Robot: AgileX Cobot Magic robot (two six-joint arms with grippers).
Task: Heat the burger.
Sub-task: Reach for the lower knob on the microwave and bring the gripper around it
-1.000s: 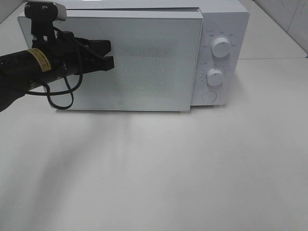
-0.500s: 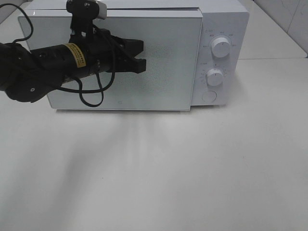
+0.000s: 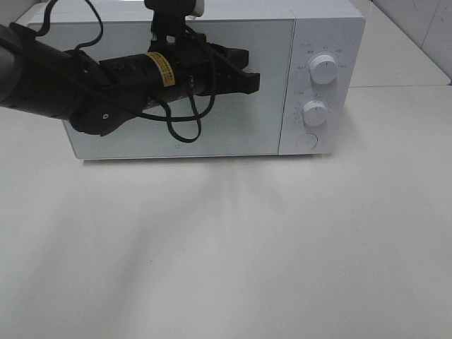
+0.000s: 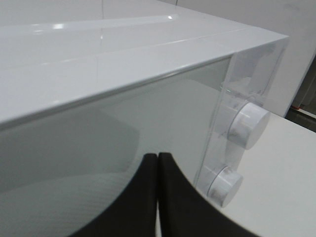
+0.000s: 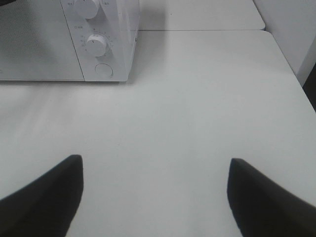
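Observation:
The burger is hidden in every view. A white microwave (image 3: 233, 131) stands at the back of the table, its glass door flush with the control panel. My left gripper (image 3: 254, 79) is shut with nothing between its fingers, its tips against the upper right part of the door, near the top knob (image 3: 324, 68). The left wrist view shows the shut fingers (image 4: 148, 170) at the door glass (image 4: 74, 143), beside both knobs. My right gripper (image 5: 154, 160) hangs open and empty above the bare tabletop to the right of the microwave (image 5: 113, 29); it is outside the exterior view.
The control panel carries a lower knob (image 3: 315, 112) and a round button (image 3: 306, 140). The white table (image 3: 226, 247) stretches in front of the microwave and to its right. A second table surface (image 5: 197, 15) lies behind.
My left arm swept to the right across the door, and the door swung from slightly ajar to flush with the panel. The gripper stayed shut throughout.

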